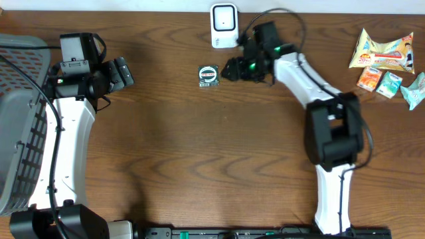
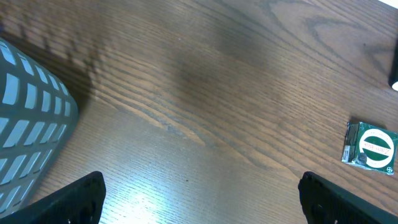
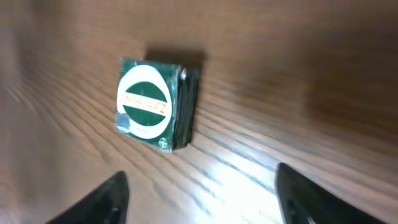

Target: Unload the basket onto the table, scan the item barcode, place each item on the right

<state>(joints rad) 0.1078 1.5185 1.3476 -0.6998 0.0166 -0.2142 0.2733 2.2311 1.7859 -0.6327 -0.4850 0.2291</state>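
While the small green packet (image 1: 208, 75) lies flat on the wooden counter (image 1: 172, 153), near the middle of the far side, a white scanner (image 1: 224, 26) stands just beyond it at the far edge. The packet is square, with a white oval label on top; the right wrist view is blurred, so its print cannot be read, though it looks like a thick little pack. The right arm (image 1: 312, 86) reaches from the near right toward the far side, and its jaws sit just right of the packet, spread wide and gripping nothing; both fingertips (image 3: 109, 199) frame bare wood short of the packet. The left arm (image 1: 66, 133) stands at the left, well apart from the packet, its jaws likewise released and empty. A grey basket (image 1: 16, 133) sits at the left edge, and several snack packets (image 1: 385, 53) lie at the far right.
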